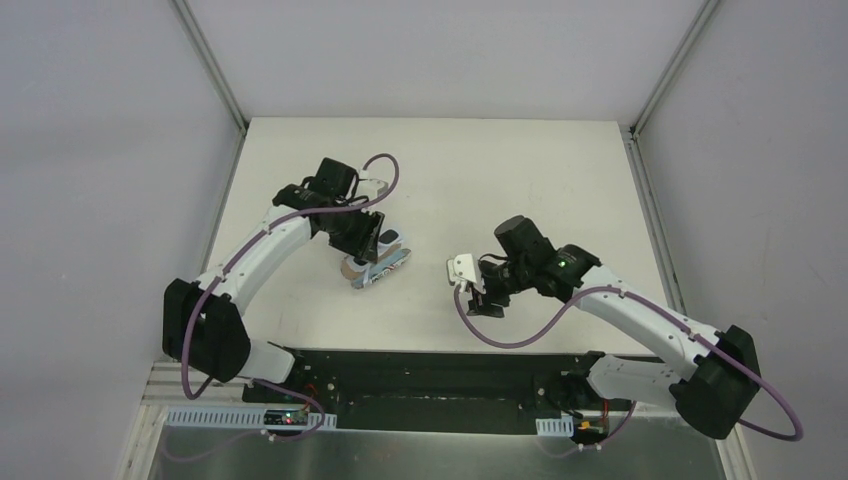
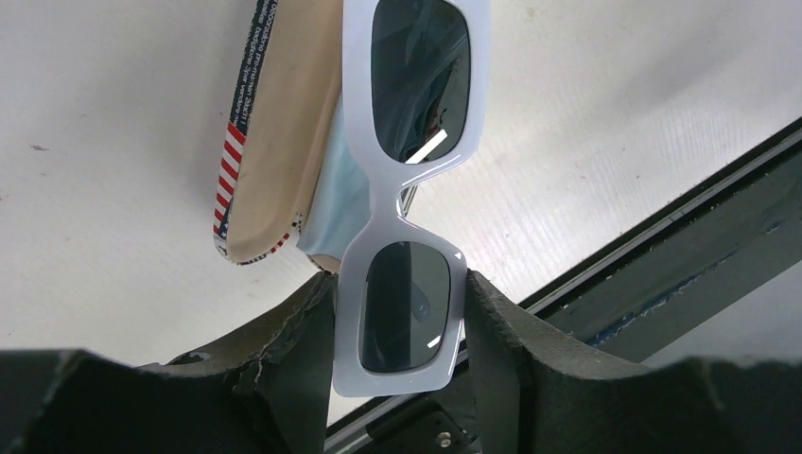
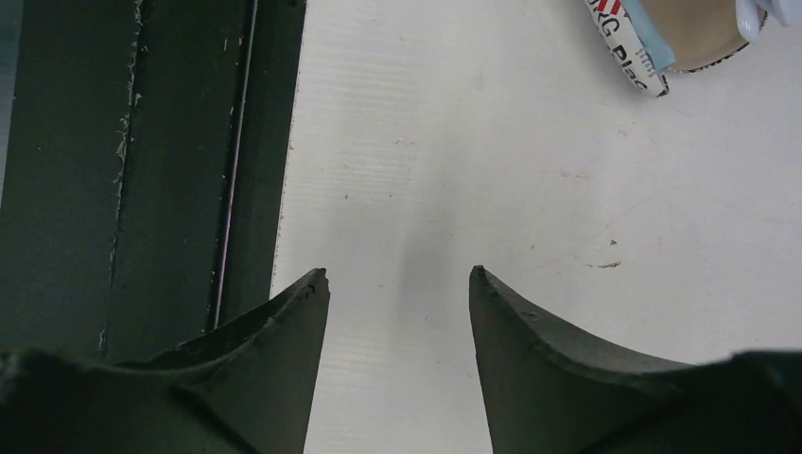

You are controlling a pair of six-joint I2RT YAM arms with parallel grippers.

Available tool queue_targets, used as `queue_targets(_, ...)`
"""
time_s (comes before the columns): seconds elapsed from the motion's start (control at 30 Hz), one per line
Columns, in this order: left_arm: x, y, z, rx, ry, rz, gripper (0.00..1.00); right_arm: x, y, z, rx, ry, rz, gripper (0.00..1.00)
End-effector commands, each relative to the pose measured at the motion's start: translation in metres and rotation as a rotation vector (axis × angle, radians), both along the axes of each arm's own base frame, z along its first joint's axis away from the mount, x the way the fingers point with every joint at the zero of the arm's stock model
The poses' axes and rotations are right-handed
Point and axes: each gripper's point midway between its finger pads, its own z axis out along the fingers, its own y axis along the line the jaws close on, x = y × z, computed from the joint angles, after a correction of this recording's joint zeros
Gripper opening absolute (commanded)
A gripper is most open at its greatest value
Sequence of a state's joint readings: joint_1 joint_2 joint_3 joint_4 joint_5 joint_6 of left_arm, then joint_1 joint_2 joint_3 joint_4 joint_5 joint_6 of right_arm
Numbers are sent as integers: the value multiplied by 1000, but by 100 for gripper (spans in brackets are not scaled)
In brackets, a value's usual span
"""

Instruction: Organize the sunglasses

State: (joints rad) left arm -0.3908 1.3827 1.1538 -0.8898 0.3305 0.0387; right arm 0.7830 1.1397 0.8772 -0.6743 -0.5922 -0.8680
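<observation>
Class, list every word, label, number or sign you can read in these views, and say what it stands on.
On the case rim, left wrist view: a row of small white print, too small and turned to read.
On the case end, right wrist view: large dark capitals, cut off by the picture edge, not readable as a word.
On the sunglasses: no print visible.
Top view: nothing legible.

Bright, even, diffuse light; soft faint shadows; sharp focus.

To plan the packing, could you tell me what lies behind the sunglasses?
The open printed case, beige lining showing, with a light blue cloth in it. The sunglasses, held by the left gripper, hide the case's other side and part of the cloth.
</observation>
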Motion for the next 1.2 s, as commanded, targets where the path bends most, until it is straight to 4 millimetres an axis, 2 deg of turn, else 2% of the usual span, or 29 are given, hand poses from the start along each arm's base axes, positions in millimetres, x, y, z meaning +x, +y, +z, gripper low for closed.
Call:
queue_targets(0.0, 12, -1, -8, 6, -7, -14, 20, -8, 6, 8, 63, 22, 22, 59)
queue_targets(0.13, 12, 4, -23, 41, 27, -4, 19, -13, 2, 4, 58, 32, 23, 59)
queue_targets(0.3, 11, 4, -27, 46, 29, -23, 18, -16, -2, 0, 49, 37, 20, 59)
queue_targets(0.6, 2, 5, -46, 51, 61, -47, 18, -19, -3, -3, 46, 49, 23, 59)
queue_targets(0.9, -7, -7, -46, -7, 89, -102, 18, -21, -6, -7, 37, 51, 22, 59)
queue_targets(1.07, -14, -9, -55, 0, 100, -124, 18, -21, -6, -9, 39, 52, 24, 59)
queue_targets(1.17, -12, -10, -59, 2, 109, -111, 18, -20, -5, -8, 44, 52, 23, 59)
